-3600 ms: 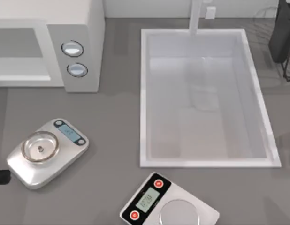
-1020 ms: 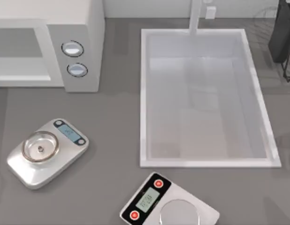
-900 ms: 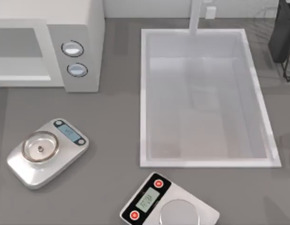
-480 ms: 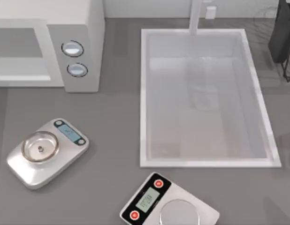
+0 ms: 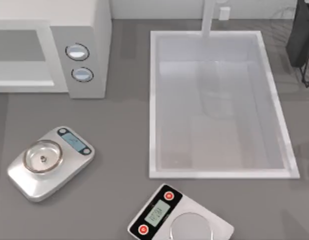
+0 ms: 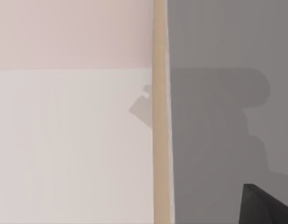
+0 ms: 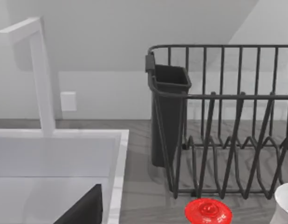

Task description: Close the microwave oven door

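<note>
Standing at the bench's (image 5: 114,150) far left, the microwave oven (image 5: 82,30) shows its grey recess uncovered; two scales lie nearer. Neither tool's opening can be told from these views.

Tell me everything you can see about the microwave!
The microwave oven is a big white box at the top view's back left, sitting on the grey counter. Its front shows an open grey recess with a pale floor. Right of that, a grey strip carries two round silver-blue dials.
</note>
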Available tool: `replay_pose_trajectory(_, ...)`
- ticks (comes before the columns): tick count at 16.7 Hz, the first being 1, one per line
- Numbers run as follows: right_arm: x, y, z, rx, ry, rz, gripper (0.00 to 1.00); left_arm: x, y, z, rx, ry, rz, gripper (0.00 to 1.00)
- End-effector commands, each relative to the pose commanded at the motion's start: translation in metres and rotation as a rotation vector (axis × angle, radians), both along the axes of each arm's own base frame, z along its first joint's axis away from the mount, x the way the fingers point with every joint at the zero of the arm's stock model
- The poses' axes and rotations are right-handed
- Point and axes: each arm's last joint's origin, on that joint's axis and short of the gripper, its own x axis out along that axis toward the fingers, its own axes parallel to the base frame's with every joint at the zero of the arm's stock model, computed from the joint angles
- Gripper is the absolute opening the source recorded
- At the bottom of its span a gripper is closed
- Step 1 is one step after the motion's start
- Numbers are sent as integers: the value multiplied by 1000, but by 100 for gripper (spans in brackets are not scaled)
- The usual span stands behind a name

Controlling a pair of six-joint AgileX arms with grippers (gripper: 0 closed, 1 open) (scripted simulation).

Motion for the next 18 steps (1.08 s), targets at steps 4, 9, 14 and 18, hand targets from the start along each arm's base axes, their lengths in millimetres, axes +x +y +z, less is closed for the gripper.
replay_pose_trajectory(4, 0, 0, 0, 0, 0, 0, 100, 11, -23, 16, 52, -36, -23, 0)
replay_pose_trajectory(9, 0, 0, 0, 0, 0, 0, 100, 7, -77, 5, 22, -13, -32, 0)
replay_pose_trajectory(14, 0, 0, 0, 0, 0, 0, 100, -4, -99, -5, -15, 10, 0, 0)
replay_pose_trajectory(18, 0, 0, 0, 0, 0, 0, 100, -3, -98, -3, -11, 4, 1, 0)
